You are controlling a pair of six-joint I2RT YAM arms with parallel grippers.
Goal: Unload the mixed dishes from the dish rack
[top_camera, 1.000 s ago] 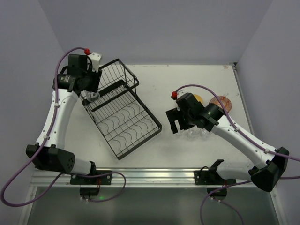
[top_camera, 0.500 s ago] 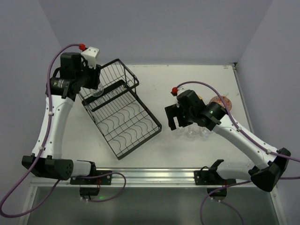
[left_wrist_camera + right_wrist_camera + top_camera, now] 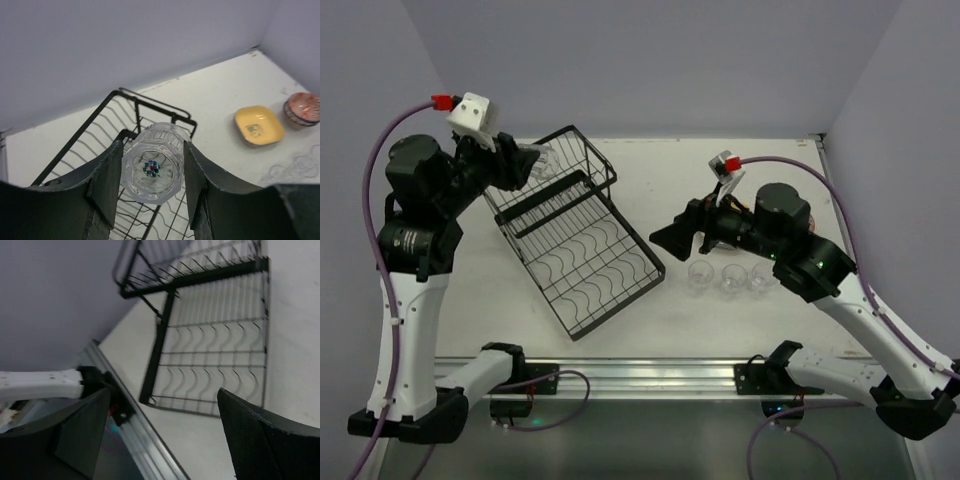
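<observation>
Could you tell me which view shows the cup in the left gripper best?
Left wrist: the glass cup sits large between the left gripper's jaws. Top external shows only a faint glint above the rack; right wrist shows none of it.

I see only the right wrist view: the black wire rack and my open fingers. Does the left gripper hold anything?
Observer: Yes, the left gripper is shut on a clear glass cup, raised over the far end of the dish rack.
Operator: Where are the other cups?
Observer: Three clear glass cups stand in a row on the table, right of the dish rack.
Operator: Other dishes outside?
Observer: A yellow plate and a patterned bowl, side by side on the table.
</observation>
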